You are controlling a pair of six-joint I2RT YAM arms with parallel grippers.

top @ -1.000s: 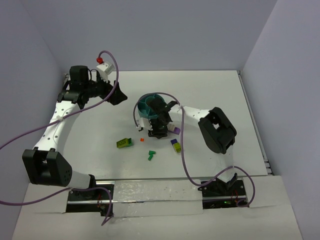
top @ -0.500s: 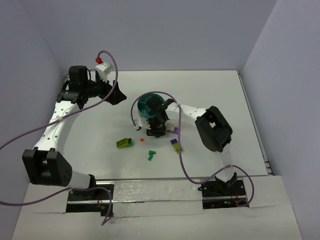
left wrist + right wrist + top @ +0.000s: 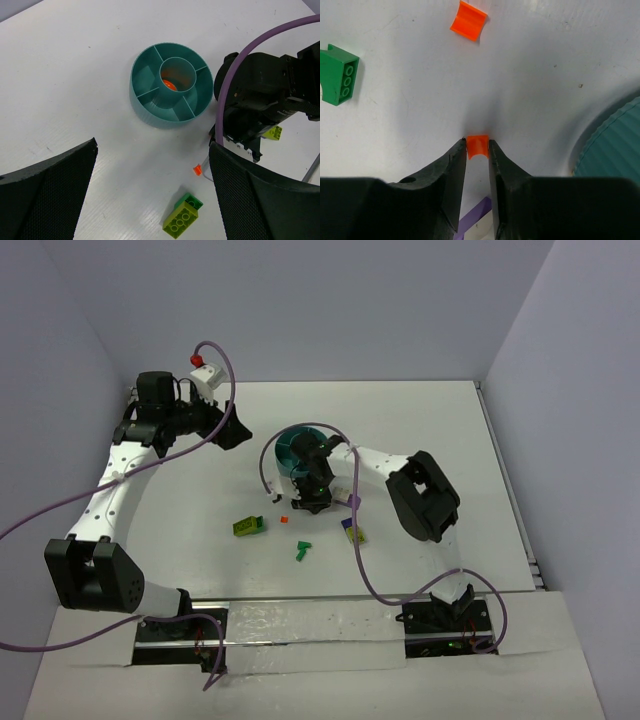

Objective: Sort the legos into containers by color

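Observation:
My right gripper (image 3: 477,141) points down at the table just in front of the teal bowl (image 3: 295,447) and is shut on a tiny orange-red brick (image 3: 478,148) pinched at its fingertips. A second orange-red bit (image 3: 469,21) lies loose just beyond, with a dark green brick (image 3: 340,75) further left. On the table lie a lime-green brick (image 3: 249,526), the dark green brick (image 3: 303,551) and a purple-and-yellow brick (image 3: 353,532). The bowl's central ring holds an orange piece (image 3: 169,85). My left gripper (image 3: 235,428) hangs open and empty, high over the back left.
The right arm's purple cable (image 3: 357,540) loops over the table near the purple-and-yellow brick. The same cable (image 3: 235,75) crosses the left wrist view. Walls close in the table at the back and right.
The right gripper has stayed in place beside the bowl, and its jaws have closed on the small orange-red brick. The left arm has not moved.

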